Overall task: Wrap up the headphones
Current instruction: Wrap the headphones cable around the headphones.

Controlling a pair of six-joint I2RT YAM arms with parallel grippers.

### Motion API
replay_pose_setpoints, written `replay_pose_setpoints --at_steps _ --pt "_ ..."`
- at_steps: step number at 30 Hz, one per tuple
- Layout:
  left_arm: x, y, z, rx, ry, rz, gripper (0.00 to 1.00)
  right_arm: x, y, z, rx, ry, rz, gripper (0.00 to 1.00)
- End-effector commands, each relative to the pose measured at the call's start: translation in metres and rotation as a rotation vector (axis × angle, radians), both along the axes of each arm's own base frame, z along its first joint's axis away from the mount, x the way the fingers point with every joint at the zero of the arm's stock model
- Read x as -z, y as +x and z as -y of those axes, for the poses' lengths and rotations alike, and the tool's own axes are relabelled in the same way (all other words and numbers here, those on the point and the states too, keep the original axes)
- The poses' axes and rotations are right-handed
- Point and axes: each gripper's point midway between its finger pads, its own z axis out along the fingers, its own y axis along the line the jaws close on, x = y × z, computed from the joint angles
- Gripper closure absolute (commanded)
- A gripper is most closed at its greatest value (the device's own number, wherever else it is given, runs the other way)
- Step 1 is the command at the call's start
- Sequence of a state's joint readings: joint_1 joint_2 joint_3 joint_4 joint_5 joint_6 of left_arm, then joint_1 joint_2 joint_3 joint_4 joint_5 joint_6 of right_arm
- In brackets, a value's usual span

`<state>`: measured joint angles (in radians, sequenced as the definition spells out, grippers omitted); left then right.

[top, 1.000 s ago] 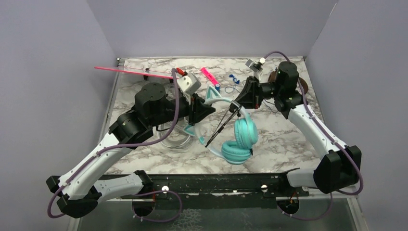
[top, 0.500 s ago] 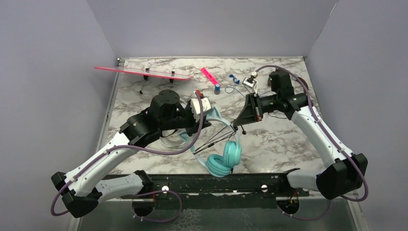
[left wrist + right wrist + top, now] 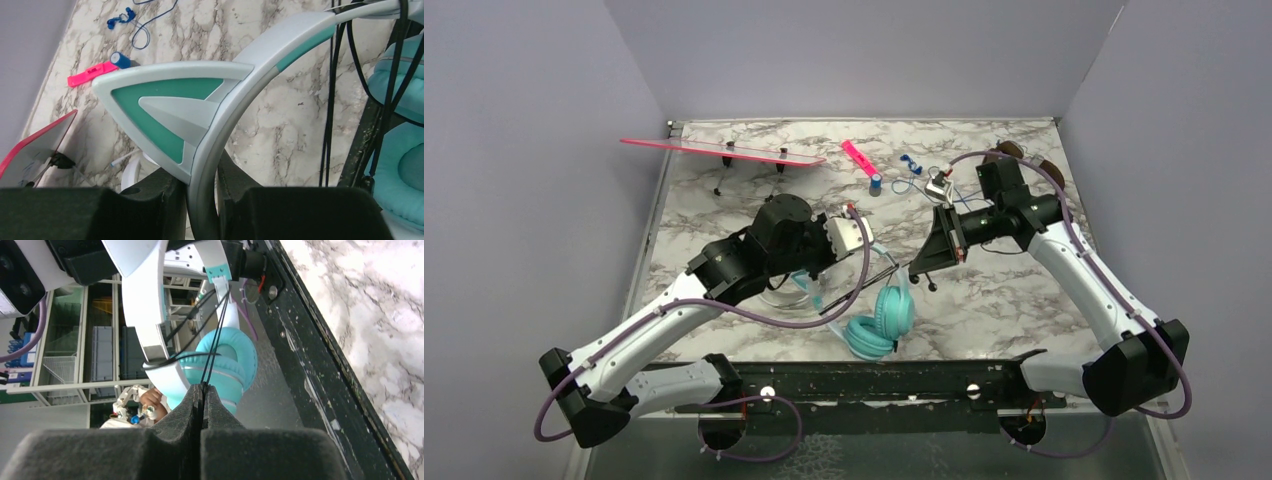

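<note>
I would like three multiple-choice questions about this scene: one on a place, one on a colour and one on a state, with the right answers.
1. Where on the table does the pink marker lie?
A. Near the far edge
B. At the near edge
C. Under the ear cups

2. What colour are the ear cushions of the headphones that the left gripper holds by the headband?
A. Brown
B. Teal
C. Yellow

3. What is the state of the right gripper?
A. Open and empty
B. Shut on the marker
C. Shut on the black cord

Answers: 1 A, the top view shows the marker at the back of the marble top. 2 B, both cushions show teal. 3 C, the right wrist view shows its jaws pressed together on the cord.
</note>
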<state>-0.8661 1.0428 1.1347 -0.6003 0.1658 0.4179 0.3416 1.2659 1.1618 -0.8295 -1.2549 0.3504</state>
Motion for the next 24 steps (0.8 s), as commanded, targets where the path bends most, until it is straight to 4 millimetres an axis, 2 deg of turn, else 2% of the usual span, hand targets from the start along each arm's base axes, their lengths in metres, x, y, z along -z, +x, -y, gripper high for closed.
replay_pose_setpoints --at_steps 1,5,7,10,13,18,24 --pt "0.036 0.0 -0.025 -0.021 0.189 0.009 1.0 0.001 0.001 0.005 0.029 -0.068 -0.031 0.99" --pt "0.035 -0.003 -0.012 0.02 0.169 -0.003 1.0 0.008 0.005 0.001 0.04 -0.083 -0.069 0.99" --pt "0.032 -0.007 -0.003 0.055 0.129 -0.004 1.0 0.008 0.01 -0.001 0.048 -0.074 -0.05 0.99" --pt "0.032 -0.007 0.0 0.052 0.114 0.009 1.0 0.004 0.015 -0.004 0.059 -0.053 -0.045 0.99" --pt "0.031 0.008 -0.011 -0.057 0.139 0.064 1.0 0.001 0.014 -0.004 0.069 -0.042 -0.048 0.99" --pt "0.01 0.022 -0.018 -0.146 0.091 0.211 1.0 -0.007 0.018 -0.006 0.079 -0.022 -0.039 0.99" --pt "-0.011 0.045 -0.02 -0.233 0.225 0.481 1.0 -0.019 0.027 -0.01 0.094 0.0 -0.019 0.99"
